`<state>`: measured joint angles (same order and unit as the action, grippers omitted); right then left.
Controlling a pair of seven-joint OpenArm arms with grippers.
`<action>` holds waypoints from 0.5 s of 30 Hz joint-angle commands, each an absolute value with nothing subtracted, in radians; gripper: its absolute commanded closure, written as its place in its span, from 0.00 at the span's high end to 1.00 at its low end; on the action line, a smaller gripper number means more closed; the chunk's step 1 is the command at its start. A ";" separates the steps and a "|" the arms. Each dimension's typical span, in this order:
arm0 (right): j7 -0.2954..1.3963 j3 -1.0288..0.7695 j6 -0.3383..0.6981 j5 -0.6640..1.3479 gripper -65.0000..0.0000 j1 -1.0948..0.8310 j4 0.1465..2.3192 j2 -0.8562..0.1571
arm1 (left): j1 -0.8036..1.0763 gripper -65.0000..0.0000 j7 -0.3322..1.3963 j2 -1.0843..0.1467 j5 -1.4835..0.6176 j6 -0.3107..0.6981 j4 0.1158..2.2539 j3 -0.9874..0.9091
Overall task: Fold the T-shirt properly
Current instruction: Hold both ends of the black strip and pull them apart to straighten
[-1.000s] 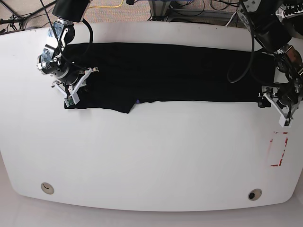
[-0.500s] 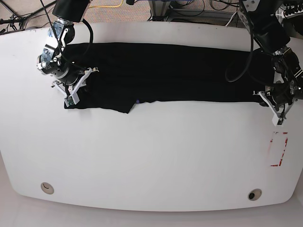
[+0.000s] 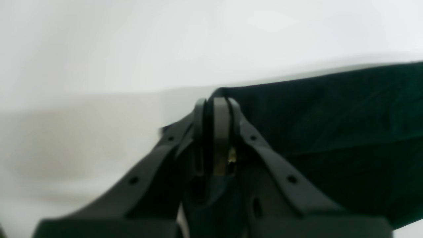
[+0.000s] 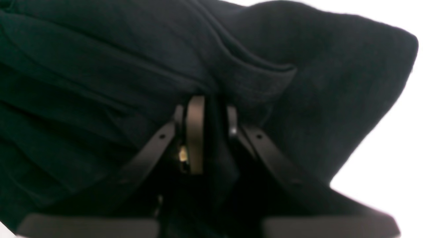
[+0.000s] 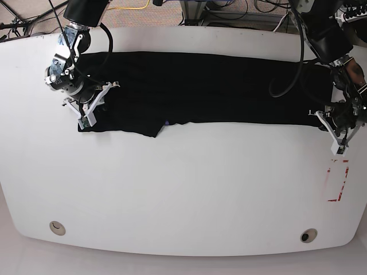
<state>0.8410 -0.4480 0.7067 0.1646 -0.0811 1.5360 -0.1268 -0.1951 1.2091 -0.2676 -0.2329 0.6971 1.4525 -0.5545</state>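
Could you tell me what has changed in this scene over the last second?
The left pincer was open beside the T-shirt edge; it has since closed, its tip now at the shirt's corner, though whether cloth is pinched is unclear. The right pincer stayed clamped on the T-shirt, which lies stretched as before.

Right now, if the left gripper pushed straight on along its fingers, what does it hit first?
The left gripper is shut at the corner of the T-shirt. Straight ahead it meets the shirt's cloth first, then the table, though the wrist view is blurry on depth.
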 commanded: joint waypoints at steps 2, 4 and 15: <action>0.911 -0.449 0.698 0.119 0.13 -0.085 1.529 -0.128 | -0.200 0.00 1.202 -0.291 -0.240 0.698 1.489 -0.558; 0.911 -0.449 0.698 0.119 0.13 -0.084 1.529 -0.128 | -0.199 0.00 1.202 -0.291 -0.242 0.698 1.495 -0.558; 0.911 -0.449 0.698 0.120 0.13 -0.084 1.529 -0.128 | -0.099 0.00 1.205 -0.317 -0.243 0.698 1.609 -0.595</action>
<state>0.8444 -0.4480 0.7067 0.1650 -0.0784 1.5360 -0.1257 -0.0921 1.2182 -0.2977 -0.2363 0.6987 1.5707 -0.5949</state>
